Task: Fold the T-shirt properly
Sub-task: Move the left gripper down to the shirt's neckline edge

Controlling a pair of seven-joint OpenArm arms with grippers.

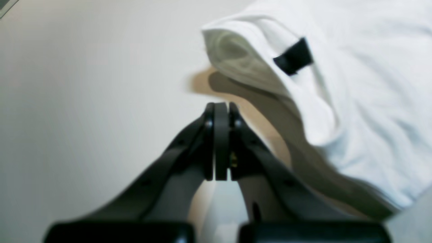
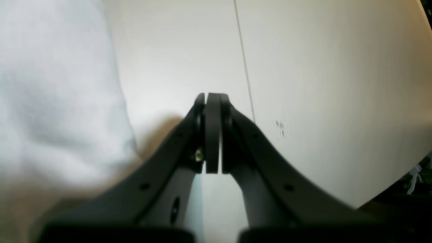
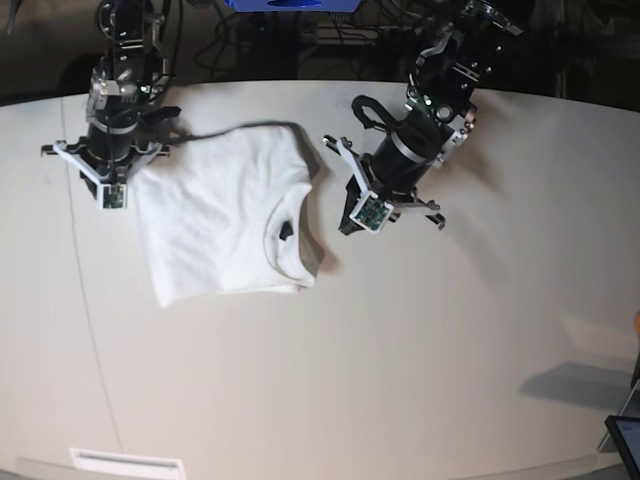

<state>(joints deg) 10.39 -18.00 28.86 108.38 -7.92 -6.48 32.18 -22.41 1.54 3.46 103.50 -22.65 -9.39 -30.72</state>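
Note:
The T-shirt (image 3: 225,215) lies on the table as a white, roughly square bundle, plain side up, with its neck opening and a small black label (image 3: 287,231) toward the right. Seen from the left wrist, the T-shirt (image 1: 364,101) fills the right side, its collar edge raised and the label (image 1: 293,55) showing. My left gripper (image 1: 221,106) is shut and empty, just off the collar over bare table. My right gripper (image 2: 212,96) is also shut and empty, beside the T-shirt (image 2: 50,101) edge on its left. In the base view the right arm (image 3: 110,150) stands at the shirt's far left corner.
The white table (image 3: 420,340) has a thin seam (image 2: 243,60) and a curved edge (image 2: 388,189) close to the right gripper. A dark device (image 3: 625,440) sits at the front right corner. A white strip (image 3: 125,462) lies at the front left edge.

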